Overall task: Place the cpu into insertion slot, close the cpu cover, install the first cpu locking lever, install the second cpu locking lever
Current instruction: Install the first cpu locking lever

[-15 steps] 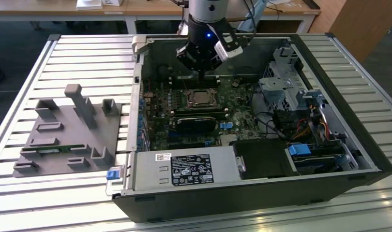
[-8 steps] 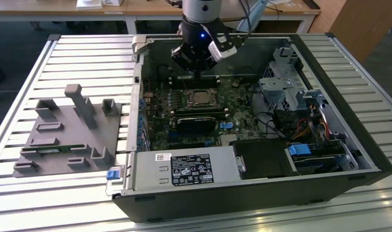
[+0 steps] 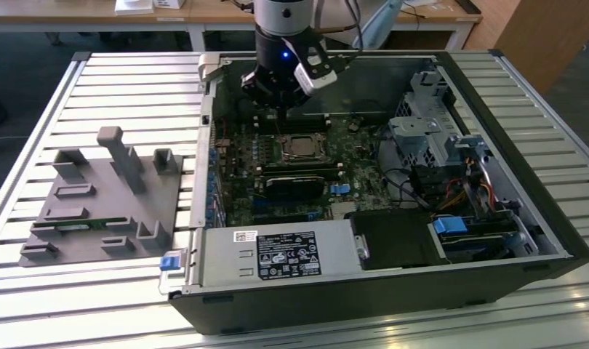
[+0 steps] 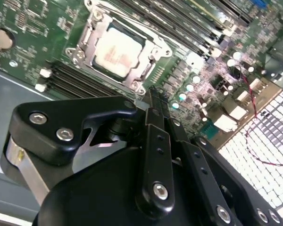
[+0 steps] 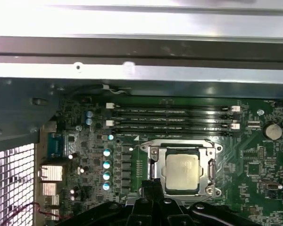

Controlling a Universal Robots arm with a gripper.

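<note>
Cpu framed by cpu cover; tool closed, empty, just beside; exterior view shows grey fixture.

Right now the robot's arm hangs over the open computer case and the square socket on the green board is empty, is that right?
Not quite. The arm does hang over the open case, but the insertion slot is not empty: the cpu sits in it, framed by the cpu cover, as the first wrist view shows.
</note>
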